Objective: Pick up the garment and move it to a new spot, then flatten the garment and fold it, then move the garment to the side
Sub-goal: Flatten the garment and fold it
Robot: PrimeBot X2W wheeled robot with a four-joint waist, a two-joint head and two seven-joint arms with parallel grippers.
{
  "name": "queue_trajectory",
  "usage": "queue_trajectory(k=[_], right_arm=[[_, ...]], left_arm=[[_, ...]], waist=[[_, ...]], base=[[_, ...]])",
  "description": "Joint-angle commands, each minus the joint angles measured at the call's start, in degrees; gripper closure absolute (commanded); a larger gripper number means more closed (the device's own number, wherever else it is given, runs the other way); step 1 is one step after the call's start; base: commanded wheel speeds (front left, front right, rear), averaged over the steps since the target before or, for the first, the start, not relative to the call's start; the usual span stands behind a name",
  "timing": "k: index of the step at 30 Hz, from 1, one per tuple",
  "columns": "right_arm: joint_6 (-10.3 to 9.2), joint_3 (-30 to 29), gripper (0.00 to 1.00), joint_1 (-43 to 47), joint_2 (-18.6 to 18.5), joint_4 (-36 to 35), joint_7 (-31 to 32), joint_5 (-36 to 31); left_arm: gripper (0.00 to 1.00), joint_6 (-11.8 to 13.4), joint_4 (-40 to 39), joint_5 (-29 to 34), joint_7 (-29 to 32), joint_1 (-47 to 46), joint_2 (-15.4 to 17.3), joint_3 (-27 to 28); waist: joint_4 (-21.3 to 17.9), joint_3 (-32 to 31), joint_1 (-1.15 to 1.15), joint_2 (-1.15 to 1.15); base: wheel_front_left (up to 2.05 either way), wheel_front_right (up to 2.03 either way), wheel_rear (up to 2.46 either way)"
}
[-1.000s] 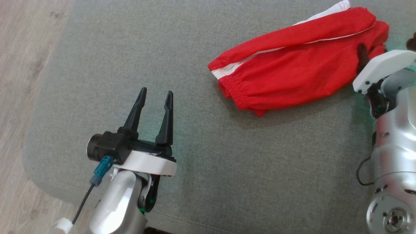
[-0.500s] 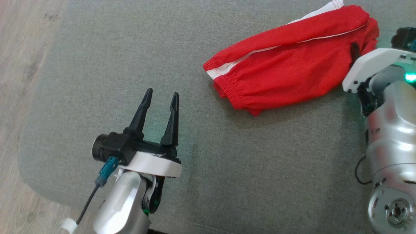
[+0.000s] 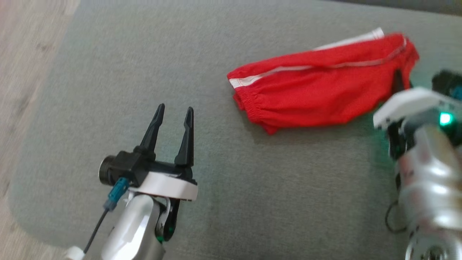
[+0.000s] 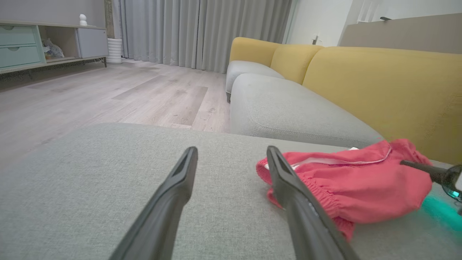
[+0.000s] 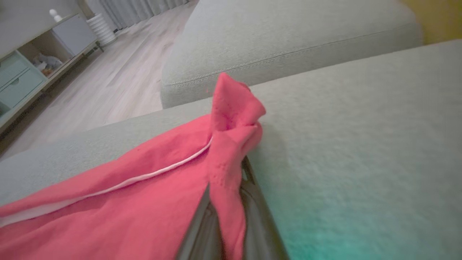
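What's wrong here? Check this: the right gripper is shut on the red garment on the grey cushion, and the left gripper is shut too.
The left gripper is open, jaws apart and empty, as the head view shows. The right gripper is shut on the red garment on the grey cushion.

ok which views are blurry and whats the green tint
Head view: motion-smeared, worst at the right arm, whose green light glows. Left wrist view: sharp, green spill on the cushion lower right. Right wrist view: slightly soft, green cast on the cushion beside the garment.
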Motion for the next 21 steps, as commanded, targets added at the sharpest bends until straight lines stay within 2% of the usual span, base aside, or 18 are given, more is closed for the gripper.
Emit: queue_trajectory(k=[1, 12, 21], right_arm=[[-0.05, 1.3, 1.00, 0.4, 0.7, -2.0, -1.0, 0.9], [-0.05, -0.4, 1.00, 15.8, 1.3, -12.5, -2.6, 9.7], [-0.05, 5.2, 1.00, 20.7, 1.4, -17.3, -2.1, 18.6]], left_arm=[[0.00, 0.2, -1.4, 0.5, -0.4, 0.1, 0.5, 2.2], [0.00, -0.2, -1.3, 2.0, -0.4, 3.7, 0.5, 3.5], [0.00, -0.8, -1.1, 2.8, -0.4, 4.6, 0.5, 3.8]], waist=[[-2.0, -2.2, 0.00, 0.00], [-6.5, -7.1, 0.00, 0.00], [-7.2, -6.8, 0.00, 0.00]], base=[[0.00, 0.00, 0.00], [0.00, 0.00, 0.00], [0.00, 0.00, 0.00]])
